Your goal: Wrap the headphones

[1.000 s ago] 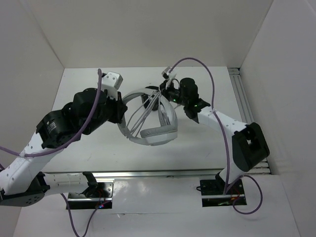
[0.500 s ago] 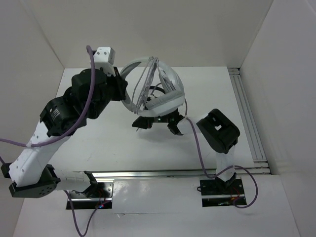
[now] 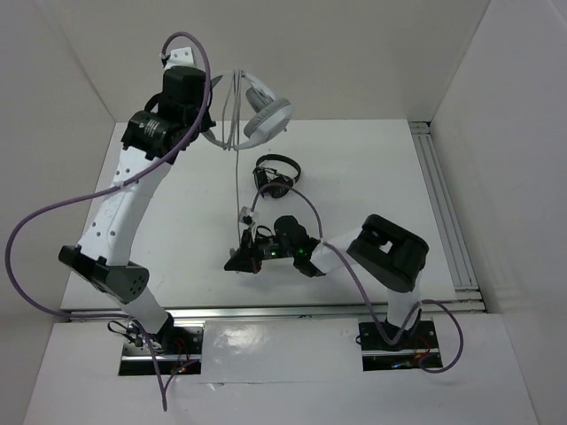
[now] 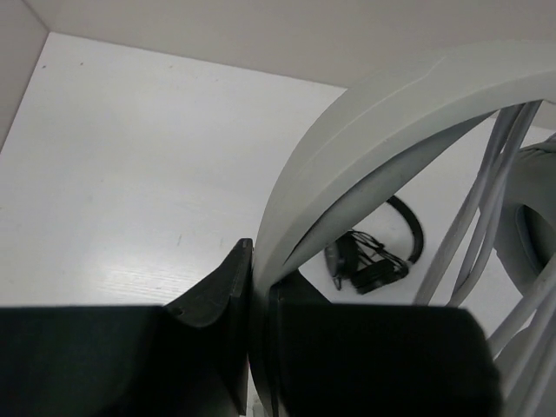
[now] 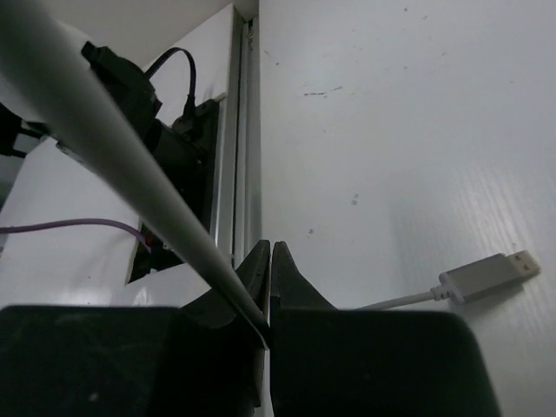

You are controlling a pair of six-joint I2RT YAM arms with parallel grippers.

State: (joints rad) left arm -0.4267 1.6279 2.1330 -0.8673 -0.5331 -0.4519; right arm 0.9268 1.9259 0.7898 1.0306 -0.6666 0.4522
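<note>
My left end effector (image 4: 251,287) is clenched on the headband (image 4: 373,113) of the headphones (image 3: 263,117), held aloft beyond the black headphones (image 3: 277,173). My right end effector (image 5: 268,278) pinches their thin cable (image 5: 122,165) low over the bench (image 3: 177,221), on the near side of the black headphones.

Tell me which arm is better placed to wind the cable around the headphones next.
Right. The right gripper is shut on the cable, low near the table. The left gripper is shut on the headphones at the headband, holding them up, so it probably cannot let go.
</note>
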